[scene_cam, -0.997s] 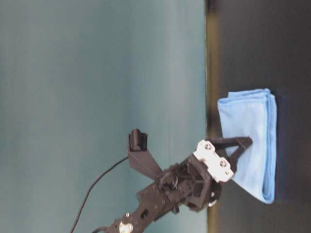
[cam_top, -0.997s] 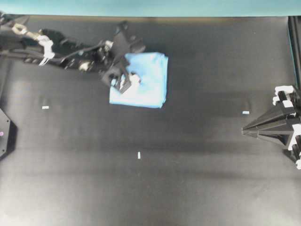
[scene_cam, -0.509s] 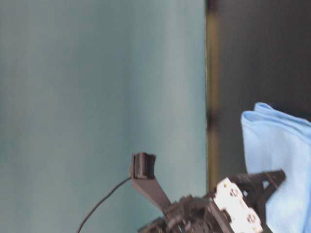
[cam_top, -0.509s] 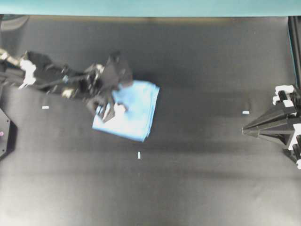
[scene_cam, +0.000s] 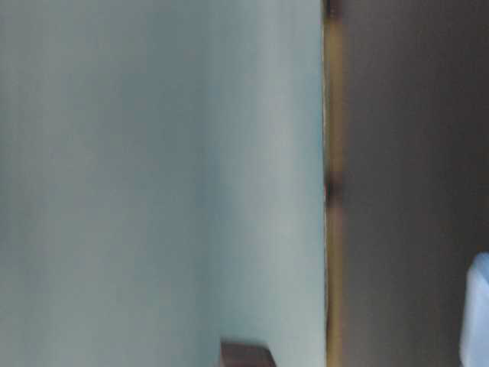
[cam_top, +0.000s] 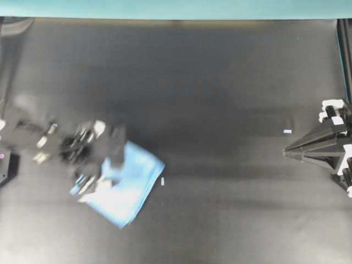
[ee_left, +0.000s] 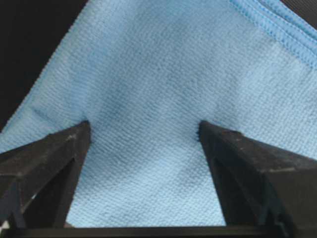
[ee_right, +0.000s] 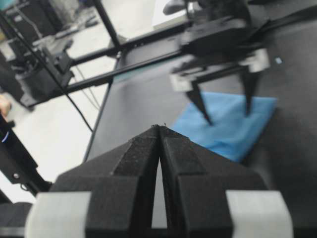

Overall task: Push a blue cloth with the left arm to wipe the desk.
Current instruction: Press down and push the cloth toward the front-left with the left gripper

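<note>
The blue cloth (cam_top: 129, 187) lies on the black desk (cam_top: 220, 82) at the near left, turned cornerwise. My left gripper (cam_top: 99, 179), motion-blurred at the end of the left arm (cam_top: 33, 132), stands open with both tips pressed down on the cloth's left part. In the left wrist view the cloth (ee_left: 163, 64) fills the frame, and the left gripper (ee_left: 143, 126) has its spread tips dimpling the fabric. The right wrist view shows the left gripper (ee_right: 228, 116) planted on the cloth (ee_right: 233, 134). My right gripper (cam_top: 286, 152) rests shut at the right edge, its tips (ee_right: 159, 128) together.
Small white tape marks sit beside the cloth's right corner (cam_top: 163, 181) and at the right (cam_top: 287, 131). A teal strip (cam_top: 165, 8) borders the far edge. The table-level view is blurred and shows only a cloth corner (scene_cam: 477, 306).
The left arm has swept the cloth from the far middle of the desk toward the near left, turning it as it went. The right arm has not moved.
</note>
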